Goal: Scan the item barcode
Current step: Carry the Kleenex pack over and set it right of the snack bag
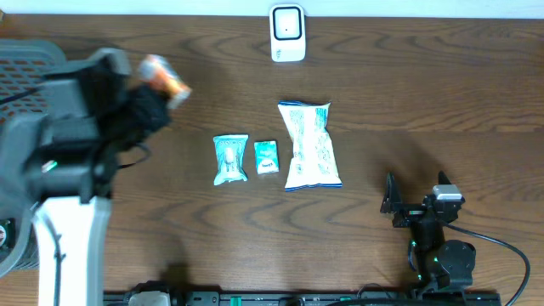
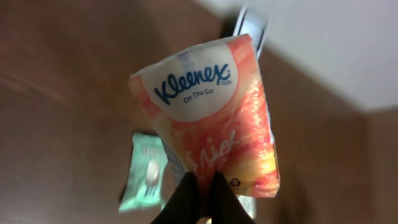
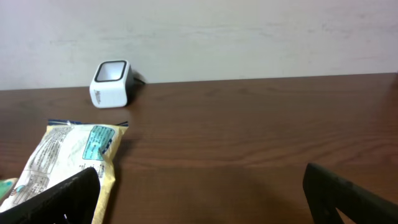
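My left gripper (image 2: 201, 182) is shut on an orange and white Kleenex tissue pack (image 2: 208, 112), pinching its lower edge and holding it up above the table's left side; overhead the pack (image 1: 163, 77) sticks out past the left arm. The white barcode scanner (image 1: 287, 33) stands at the back edge of the table, also seen as the scanner (image 3: 111, 83) in the right wrist view. My right gripper (image 1: 416, 201) rests open near the front right, nothing between its fingers (image 3: 68, 196).
On the table's middle lie a small teal packet (image 1: 230, 159), a smaller green packet (image 1: 266, 157) and a white and blue snack bag (image 1: 309, 144). A grey basket (image 1: 25, 53) sits at the far left. The wall runs behind the scanner.
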Robot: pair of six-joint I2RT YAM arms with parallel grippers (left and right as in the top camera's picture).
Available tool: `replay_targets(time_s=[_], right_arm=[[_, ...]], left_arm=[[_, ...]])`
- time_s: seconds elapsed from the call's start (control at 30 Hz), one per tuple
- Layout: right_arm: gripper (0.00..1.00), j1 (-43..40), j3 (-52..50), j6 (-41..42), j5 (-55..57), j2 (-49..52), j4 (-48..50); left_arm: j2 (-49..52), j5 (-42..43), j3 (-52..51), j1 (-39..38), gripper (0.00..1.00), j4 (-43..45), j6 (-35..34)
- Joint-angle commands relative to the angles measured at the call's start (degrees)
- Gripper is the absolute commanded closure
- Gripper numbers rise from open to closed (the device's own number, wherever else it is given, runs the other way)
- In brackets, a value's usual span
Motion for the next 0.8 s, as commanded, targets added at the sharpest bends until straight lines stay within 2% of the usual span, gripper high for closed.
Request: replay_targets(time_s=[0.0, 0.07, 0.2, 0.3, 0.4, 0.5, 0.6, 0.77], right_arm=[[0.01, 0.5, -0.1, -0.7, -0.1, -0.1, -0.2], [0.01, 0.5, -0.1, -0.7, -0.1, -0.1, -0.2], [0.01, 0.5, -0.1, -0.7, 0.0, -0.1, -0.2], [0.01, 0.5, -0.1, -0.7, -0.1, -0.1, -0.2], [0.01, 0.5, -0.1, -0.7, -0.1, -0.1, -0.2], [0.01, 0.5, -0.1, -0.7, 0.0, -0.1, -0.2], [0.01, 0.5, -0.1, -0.7, -0.1, -0.1, -0.2], [0.01, 0.5, -0.1, -0.7, -0.1, -0.1, -0.2]], left_arm=[[6.9, -8.4, -2.3, -9.8, 0.93, -0.3, 1.6], [13.0, -10.6, -2.3, -16.2, 0.93, 0.5, 1.5], [21.2, -10.6, -2.3, -23.9, 0.93, 3.9, 1.4], [26.6, -12.8, -2.3, -30.5, 0.93, 9.3, 0.0], [28.0, -13.4, -2.3, -35.1, 0.93, 13.7, -3.0], [28.1, -14.6, -2.3, -38.6, 0.93, 16.8, -3.2], [28.3, -20.9, -2.3, -43.3, 0.93, 19.0, -6.0], [31.1, -22.4, -2.3, -49.0, 0.93, 24.3, -6.5]])
